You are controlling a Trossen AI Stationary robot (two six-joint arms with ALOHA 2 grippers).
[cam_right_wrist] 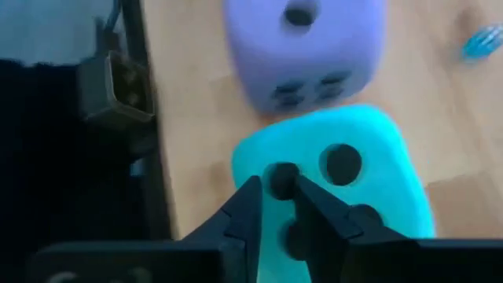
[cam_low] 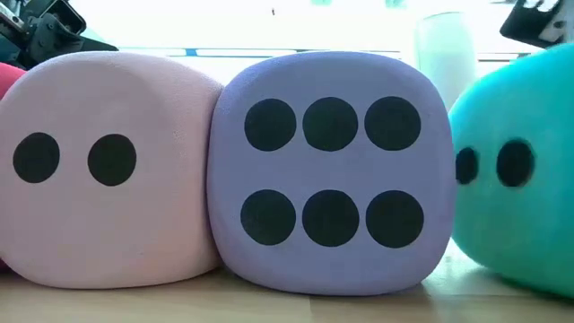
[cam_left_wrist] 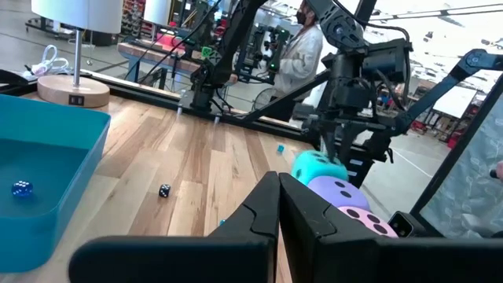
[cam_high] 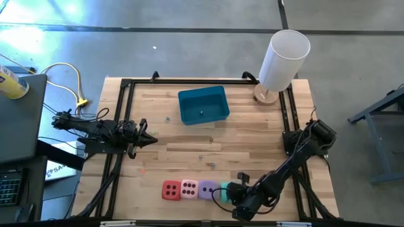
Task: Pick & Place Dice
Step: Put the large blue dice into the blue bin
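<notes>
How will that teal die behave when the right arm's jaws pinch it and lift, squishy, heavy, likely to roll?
The teal die looks like matte foam with rounded corners, so it probably dents under the right gripper, whose jaws pinch narrowly at its top. It is likely light for its bulk. Flat faces should stop rolling, though it sits tilted beside the purple die and may tumble if nudged.

Two black jointed arms with trailing cables, each tool (cam_right_wrist: 275,206) ending in tapered dark fingers.

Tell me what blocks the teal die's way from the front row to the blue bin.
Nothing visible does. Bare wood lies between the teal die and the blue bin; only tiny dice dot it. The right gripper is already at the die.
</notes>
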